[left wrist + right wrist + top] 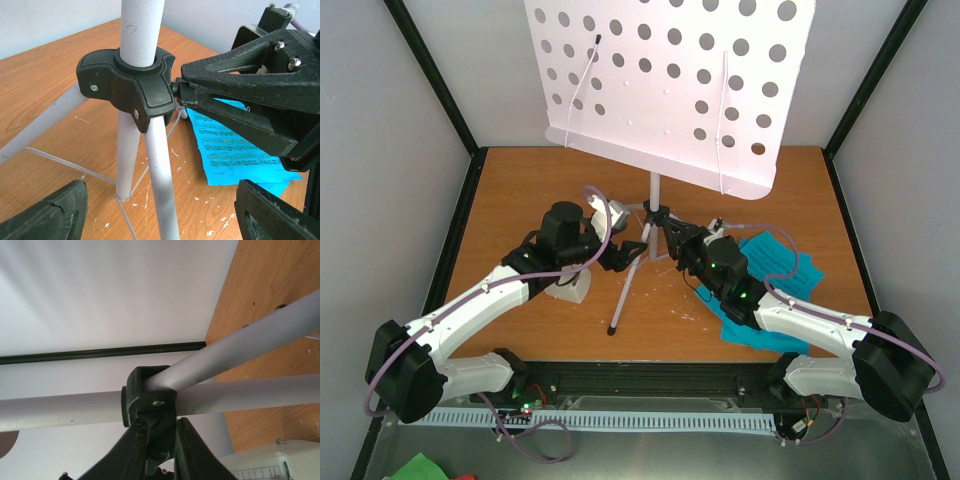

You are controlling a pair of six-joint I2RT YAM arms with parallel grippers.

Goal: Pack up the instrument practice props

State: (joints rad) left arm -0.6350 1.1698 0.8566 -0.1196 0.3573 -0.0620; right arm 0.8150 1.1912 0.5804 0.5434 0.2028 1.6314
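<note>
R gripper (180, 92) clenched on stand (670, 80) hub knob (160, 450); L gripper (620, 254) open. Looks light, top-heavy; grab pole (142, 30).

Music stand (656, 190) stands mid-counter (520, 190), its tray (670, 90) overhanging the far side. Sheet-music pages (798, 268) lie flat on the counter to its right. Metronome (570, 290) sits left of the tripod legs. Right pincer (668, 222) meets the stand's hub from the right.
</note>
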